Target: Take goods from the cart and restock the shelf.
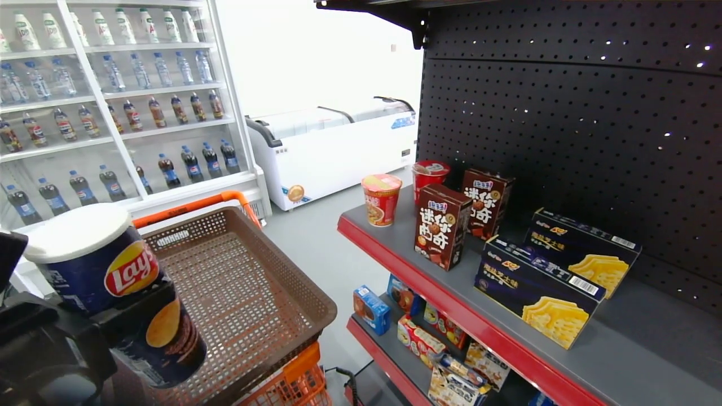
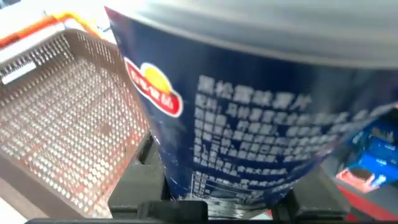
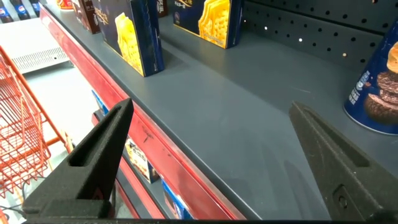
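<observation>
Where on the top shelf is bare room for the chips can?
Free: the grey shelf past the blue cracker boxes, up to a blue can in the right wrist view. Crowded: the far end, with brown boxes and noodle cups.

chip can point(image 1: 115, 276) at 8 o'clock, cart basket point(image 1: 242, 282) at its 3 o'clock | shelf point(image 1: 648, 361) at 4 o'clock: noodle cups point(image 1: 381, 199) on it, snack boxes point(image 1: 441, 225) at their 3 o'clock | freezer point(image 1: 333, 152) at 12 o'clock

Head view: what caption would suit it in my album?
Left claw holds a chip can by the cart basket, next to a part-filled shelf.
</observation>
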